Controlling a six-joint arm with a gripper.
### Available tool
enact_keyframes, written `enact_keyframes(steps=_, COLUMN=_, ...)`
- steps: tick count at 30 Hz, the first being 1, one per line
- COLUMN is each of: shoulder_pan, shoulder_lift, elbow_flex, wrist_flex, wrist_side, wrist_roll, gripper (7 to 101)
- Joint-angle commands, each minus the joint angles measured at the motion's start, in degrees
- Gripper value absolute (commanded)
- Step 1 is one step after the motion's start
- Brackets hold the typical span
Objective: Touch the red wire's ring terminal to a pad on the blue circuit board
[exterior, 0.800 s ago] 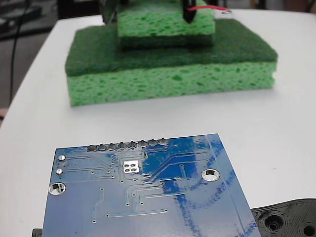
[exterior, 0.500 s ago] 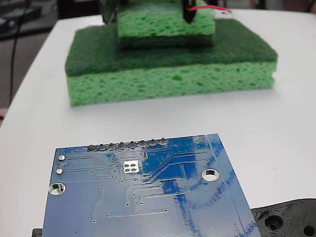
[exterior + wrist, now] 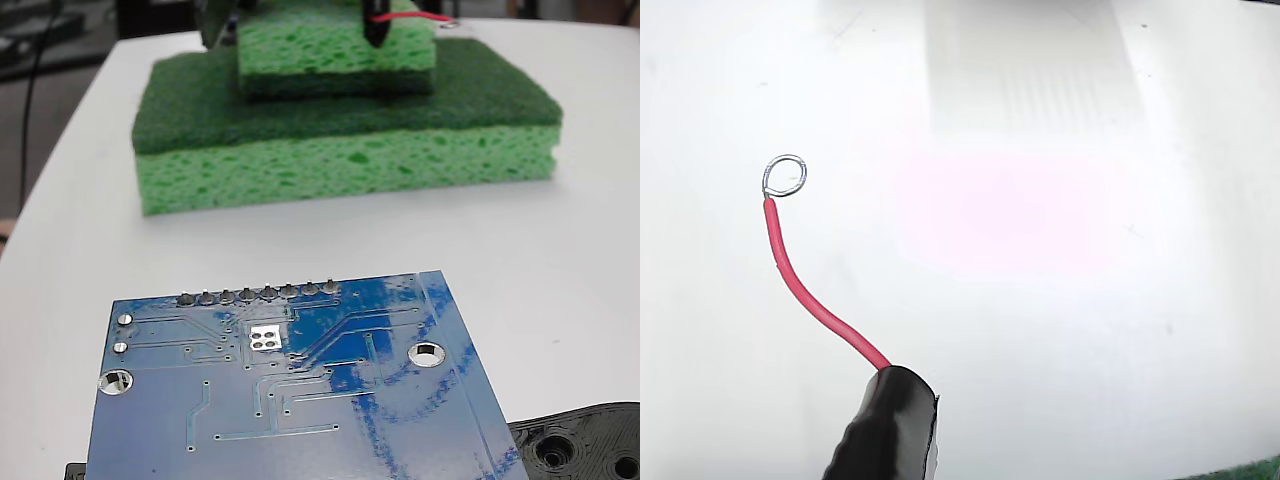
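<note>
Moved slightly left since before, the tool [image 3: 377,28] grips the red wire [image 3: 810,296], its ring terminal [image 3: 785,175] over bare tabletop [image 3: 1060,330], far behind the blue circuit board [image 3: 290,390].

Red wire [image 3: 805,292], ring terminal [image 3: 785,175], blue circuit board [image 3: 290,390]

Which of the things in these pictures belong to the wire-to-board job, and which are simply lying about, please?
Belonging to the job:
- red wire
- ring terminal
- blue circuit board
- gripper holding the wire

Just lying about:
- large green sponge
- small green sponge stacked on it
- black plastic plate beside the board
</note>
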Motion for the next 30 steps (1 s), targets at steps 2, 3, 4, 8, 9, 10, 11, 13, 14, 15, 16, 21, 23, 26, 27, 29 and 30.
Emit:
enact_keyframes(steps=2, shoulder_pan=0.26, shoulder_lift=0.09, elbow_flex=-2.81, wrist_flex=0.35, wrist_side=0.62, wrist_roll=0.18, gripper=100.3)
enact_keyframes(steps=3, shoulder_pan=0.18, shoulder_lift=0.09, elbow_flex=-3.87, wrist_flex=0.62, wrist_side=1.05, wrist_roll=-0.09, gripper=100.3)
enact_keyframes(steps=4, shoulder_pan=0.0, shoulder_lift=0.09, elbow_flex=-4.75, wrist_flex=0.7, wrist_side=1.41, wrist_roll=-0.18, gripper=100.3)
enact_keyframes(steps=8, shoulder_pan=0.53, shoulder_lift=-2.11, elbow_flex=-7.03, wrist_flex=0.35, wrist_side=2.2, wrist_roll=-0.53, gripper=100.3)
enact_keyframes(steps=9, shoulder_pan=1.05, shoulder_lift=-3.78, elbow_flex=-7.91, wrist_flex=0.09, wrist_side=2.2, wrist_roll=-0.62, gripper=100.3)
enact_keyframes(steps=10, shoulder_pan=1.67, shoulder_lift=-5.89, elbow_flex=-8.88, wrist_flex=-0.53, wrist_side=1.85, wrist_roll=-0.62, gripper=100.3)
enact_keyframes(steps=11, shoulder_pan=2.11, shoulder_lift=-8.35, elbow_flex=-10.02, wrist_flex=-1.49, wrist_side=1.41, wrist_roll=-0.7, gripper=100.3)
enact_keyframes(steps=13, shoulder_pan=2.29, shoulder_lift=-14.33, elbow_flex=-13.01, wrist_flex=-3.78, wrist_side=1.32, wrist_roll=-0.44, gripper=100.3)
enact_keyframes(steps=14, shoulder_pan=2.29, shoulder_lift=-17.93, elbow_flex=-15.21, wrist_flex=-4.66, wrist_side=1.32, wrist_roll=-0.44, gripper=100.3)
enact_keyframes(steps=15, shoulder_pan=2.29, shoulder_lift=-21.53, elbow_flex=-17.67, wrist_flex=-5.36, wrist_side=1.23, wrist_roll=-0.35, gripper=100.3)
enact_keyframes(steps=16, shoulder_pan=2.11, shoulder_lift=-25.31, elbow_flex=-20.13, wrist_flex=-5.89, wrist_side=1.41, wrist_roll=0.09, gripper=100.3)
enact_keyframes(steps=21, shoulder_pan=2.29, shoulder_lift=-37.62, elbow_flex=-28.48, wrist_flex=-9.05, wrist_side=1.41, wrist_roll=1.58, gripper=100.3)
enact_keyframes(steps=23, shoulder_pan=2.29, shoulder_lift=-40.17, elbow_flex=-30.76, wrist_flex=-9.32, wrist_side=1.76, wrist_roll=2.64, gripper=100.3)
enact_keyframes(steps=26, shoulder_pan=1.93, shoulder_lift=-43.24, elbow_flex=-33.75, wrist_flex=-9.84, wrist_side=2.64, wrist_roll=4.31, gripper=100.3)
enact_keyframes(steps=27, shoulder_pan=1.76, shoulder_lift=-44.74, elbow_flex=-35.16, wrist_flex=-9.23, wrist_side=3.16, wrist_roll=4.83, gripper=100.3)
enact_keyframes(steps=29, shoulder_pan=1.49, shoulder_lift=-47.37, elbow_flex=-37.18, wrist_flex=-9.14, wrist_side=4.04, wrist_roll=5.62, gripper=100.3)
enact_keyframes(steps=30, shoulder_pan=1.41, shoulder_lift=-48.6, elbow_flex=-37.88, wrist_flex=-9.49, wrist_side=4.22, wrist_roll=5.98, gripper=100.3)
